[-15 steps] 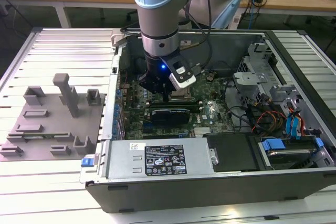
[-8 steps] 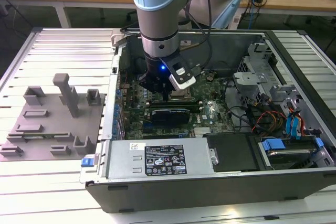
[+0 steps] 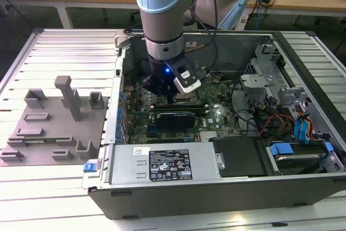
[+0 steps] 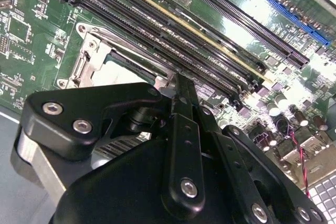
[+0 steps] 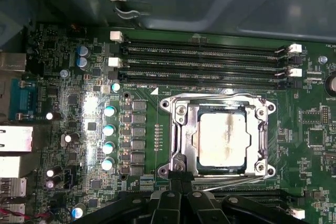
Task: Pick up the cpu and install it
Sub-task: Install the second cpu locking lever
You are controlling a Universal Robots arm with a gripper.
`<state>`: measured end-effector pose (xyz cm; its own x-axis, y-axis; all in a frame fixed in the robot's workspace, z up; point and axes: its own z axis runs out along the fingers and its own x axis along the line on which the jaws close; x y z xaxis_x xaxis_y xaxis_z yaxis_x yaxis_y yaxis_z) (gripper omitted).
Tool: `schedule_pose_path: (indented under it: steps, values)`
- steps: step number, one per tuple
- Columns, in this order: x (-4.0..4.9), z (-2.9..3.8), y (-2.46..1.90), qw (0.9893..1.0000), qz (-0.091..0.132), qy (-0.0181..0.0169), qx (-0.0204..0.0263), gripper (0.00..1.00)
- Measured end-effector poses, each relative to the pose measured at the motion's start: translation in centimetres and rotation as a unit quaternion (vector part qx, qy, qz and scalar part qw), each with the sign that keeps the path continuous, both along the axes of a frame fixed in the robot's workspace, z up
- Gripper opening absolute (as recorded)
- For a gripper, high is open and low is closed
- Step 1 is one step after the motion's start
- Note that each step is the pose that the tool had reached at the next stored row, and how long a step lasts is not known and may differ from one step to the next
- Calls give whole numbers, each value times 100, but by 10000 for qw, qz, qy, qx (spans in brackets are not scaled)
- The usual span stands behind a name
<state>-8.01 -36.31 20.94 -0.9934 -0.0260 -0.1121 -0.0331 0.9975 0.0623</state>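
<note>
Cpu (image 5: 220,139) seated in socket frame (image 5: 181,140), just beyond tool (image 5: 180,182); tool fingers together, empty.

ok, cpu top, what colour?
Pale silver-white with faint smudging; the cpu shows best in the first wrist view, seated in the socket frame.

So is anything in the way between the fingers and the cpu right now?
Nothing visible. In the first wrist view the cpu lies bare inside the socket frame, with the gripper beside the frame's edge.

Room above cpu (image 5: 221,136); RAM slots (image 5: 205,61) & socket frame (image 5: 181,140) hem it
</note>
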Motion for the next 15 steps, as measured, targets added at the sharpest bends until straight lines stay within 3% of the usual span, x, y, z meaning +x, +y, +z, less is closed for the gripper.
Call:
schedule_pose_path:
  steps: [10,15]
  values:
    - [6,9,-88,10000,0,29,0,11]
    - [6,8,-137,10000,0,29,63,11]
